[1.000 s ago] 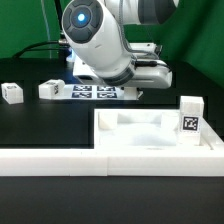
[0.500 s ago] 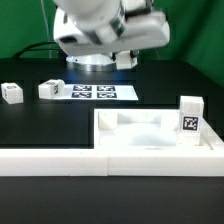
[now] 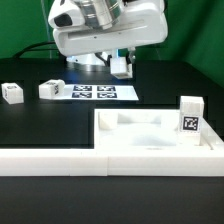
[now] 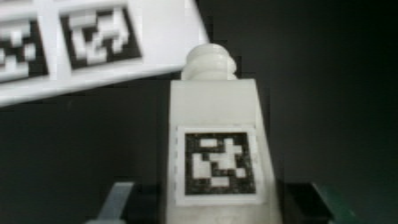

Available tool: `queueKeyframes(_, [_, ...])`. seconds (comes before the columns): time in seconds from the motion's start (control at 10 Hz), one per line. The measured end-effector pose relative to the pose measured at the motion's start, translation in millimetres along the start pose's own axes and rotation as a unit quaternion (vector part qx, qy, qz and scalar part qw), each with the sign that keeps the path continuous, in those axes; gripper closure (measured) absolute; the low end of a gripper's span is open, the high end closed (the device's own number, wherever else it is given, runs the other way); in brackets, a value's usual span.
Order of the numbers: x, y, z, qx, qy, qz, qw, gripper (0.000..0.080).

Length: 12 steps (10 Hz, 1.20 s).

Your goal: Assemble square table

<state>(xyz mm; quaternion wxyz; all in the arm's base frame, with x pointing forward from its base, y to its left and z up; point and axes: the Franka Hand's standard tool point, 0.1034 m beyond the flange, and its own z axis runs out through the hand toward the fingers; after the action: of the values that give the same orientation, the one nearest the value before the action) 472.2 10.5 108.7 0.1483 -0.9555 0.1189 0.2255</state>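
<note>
My gripper [image 3: 122, 68] is shut on a small white leg [image 3: 122, 64] and holds it in the air above and behind the marker board [image 3: 95, 92]. In the wrist view the tagged leg [image 4: 217, 120] stands between my fingers [image 4: 121, 200], with my gripper [image 4: 214, 208] closed around its near end. The white square tabletop [image 3: 130, 138] lies at the front, on the exterior view's right. One tagged leg [image 3: 190, 116] stands upright at its right side. Two more legs [image 3: 12, 93] [image 3: 50, 89] lie on the black table at the exterior view's left.
A long low white border wall [image 3: 50, 160] runs along the front edge. The marker board also shows in the wrist view [image 4: 89, 40], at the upper left, beside the held leg. The arm's body [image 3: 100, 30] fills the upper middle against a green backdrop.
The arm has risen from low beside the marker board. The gripper has come up with the leg in it, and the leg now hangs clear of the table.
</note>
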Motion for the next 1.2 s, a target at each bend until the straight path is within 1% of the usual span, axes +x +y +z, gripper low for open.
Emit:
queueKeyframes(0.1, [14.3,-2.9,-32.0,0.003,0.040,-0.025,0.999,0.0509])
queueKeyframes(0.2, [26.9,-3.9,-50.7,0.002,0.062,-0.049,0.997,0.0509])
queueKeyframes(0.3, [39.2,-8.6,-67.0,-0.010,0.105,-0.062,0.992,0.0509])
queueKeyframes(0.4, [31.8,-17.1,-72.0,-0.016,0.148,-0.062,0.987,0.0509])
queueKeyframes(0.5, [28.5,-14.5,-69.6,-0.018,0.177,-0.063,0.982,0.0509])
queueKeyframes(0.6, [34.1,-11.5,-71.8,-0.022,0.219,-0.059,0.974,0.0509])
queueKeyframes(0.7, [35.1,-10.2,-72.2,-0.027,0.250,-0.058,0.966,0.0509])
queueKeyframes(0.8, [36.6,-8.4,-73.3,-0.033,0.269,-0.060,0.961,0.0509])
queueKeyframes(0.9, [50.4,-6.4,-89.3,-0.054,0.311,-0.077,0.946,0.0509])
queueKeyframes(1.0, [61.6,-6.7,-98.7,-0.063,0.329,-0.094,0.938,0.0509])
queueKeyframes(1.1, [76.0,-8.6,-109.7,-0.074,0.358,-0.108,0.925,0.0509])
queueKeyframes(1.2, [88.9,-12.6,-120.0,-0.081,0.377,-0.119,0.915,0.0509])
